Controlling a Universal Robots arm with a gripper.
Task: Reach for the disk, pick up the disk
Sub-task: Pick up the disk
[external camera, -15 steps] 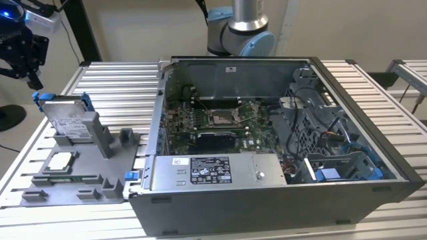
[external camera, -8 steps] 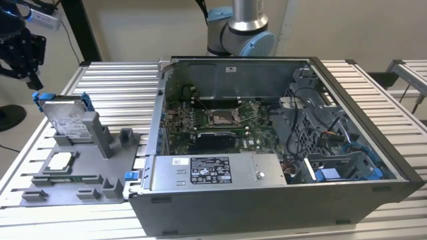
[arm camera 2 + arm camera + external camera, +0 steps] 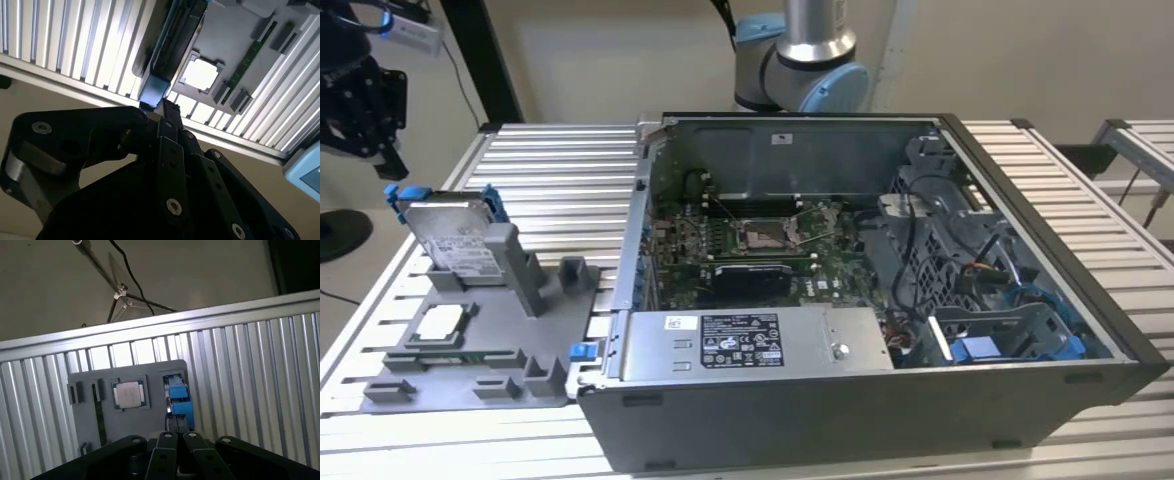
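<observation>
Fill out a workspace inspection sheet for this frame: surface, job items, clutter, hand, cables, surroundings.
Surface: ribbed metal table, bearing a grey fixture tray and an open computer case.
Job's things: disk stands on edge in a tray slot, framed by blue rails, untouched.
Clutter: square silver chip lies flat in the tray.
Grippers: hand shut, holding nothing, above the tray and apart from the disk.
Cables: wire bundles inside the case; a black cable beyond the table.
Surroundings: arm base behind the case; tripod beyond the table edge.
</observation>
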